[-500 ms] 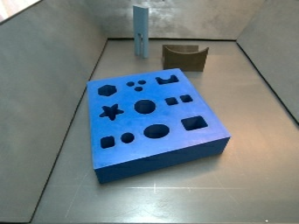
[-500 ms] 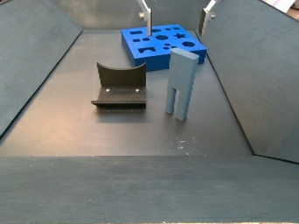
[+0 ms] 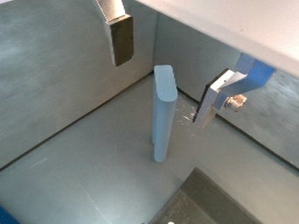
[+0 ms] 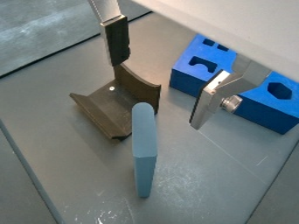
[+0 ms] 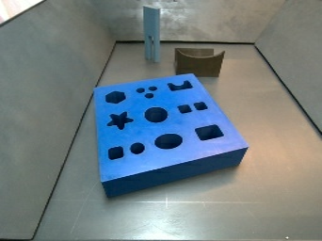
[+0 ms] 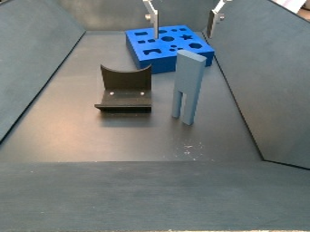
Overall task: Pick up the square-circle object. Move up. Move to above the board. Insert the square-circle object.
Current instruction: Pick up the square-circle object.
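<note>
The square-circle object, a tall slim light blue-grey block, stands upright on the grey floor near the wall; it also shows as the block. My gripper hangs open above its upper end, with one finger and the other finger wide apart on either side and not touching it. In a side view the gripper is only just in frame at the upper edge. The board, a thick bright blue slab with shaped holes, lies flat apart from the block; board.
A squat dark brown block with a curved notch sits on the floor beside the square-circle object, to the left of the board in a wrist view; it also shows as the brown block. Grey walls enclose the floor.
</note>
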You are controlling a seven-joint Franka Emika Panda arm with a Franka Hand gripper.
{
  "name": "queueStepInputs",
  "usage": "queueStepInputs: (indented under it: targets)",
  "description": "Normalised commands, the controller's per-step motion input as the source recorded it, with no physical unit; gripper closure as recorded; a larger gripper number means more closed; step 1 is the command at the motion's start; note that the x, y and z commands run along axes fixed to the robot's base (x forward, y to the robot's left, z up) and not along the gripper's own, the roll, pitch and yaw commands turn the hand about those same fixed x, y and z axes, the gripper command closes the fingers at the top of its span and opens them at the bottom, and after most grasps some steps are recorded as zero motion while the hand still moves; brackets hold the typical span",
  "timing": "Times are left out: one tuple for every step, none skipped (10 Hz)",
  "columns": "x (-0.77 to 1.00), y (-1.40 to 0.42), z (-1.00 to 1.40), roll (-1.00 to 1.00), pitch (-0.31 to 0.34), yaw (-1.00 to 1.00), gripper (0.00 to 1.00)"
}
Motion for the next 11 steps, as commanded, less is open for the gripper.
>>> queueStepInputs:
  targets:
    - [0.0,0.0,-0.11,0.0,-0.041,-1.0,0.0]
    - [0.0,0.0,-0.15,0.0,-0.017,-1.0,0.0]
    - [0.0,0.0,-0.24,0.0,0.0,-1.0,0.0]
    - [0.0,0.0,-0.32,0.0,0.0,-1.0,0.0]
    - [-0.06,0.07,-0.44,0.0,0.043,-0.91,0.0]
    - [-0.27,0.36,-0.4,0.0,0.093,-0.58,0.0]
    - [0.0,0.01,0.0,-0.02,0.0,0.0,0.0]
    - [-0.02,0.01,0.0,0.0,-0.011,0.0,0.0]
    - [0.0,0.24,0.0,-0.05,0.0,-0.64,0.0]
    - [0.03,0.0,0.0,0.0,0.0,-0.99,0.0]
    - [0.0,0.0,0.0,0.0,0.0,-1.0,0.0]
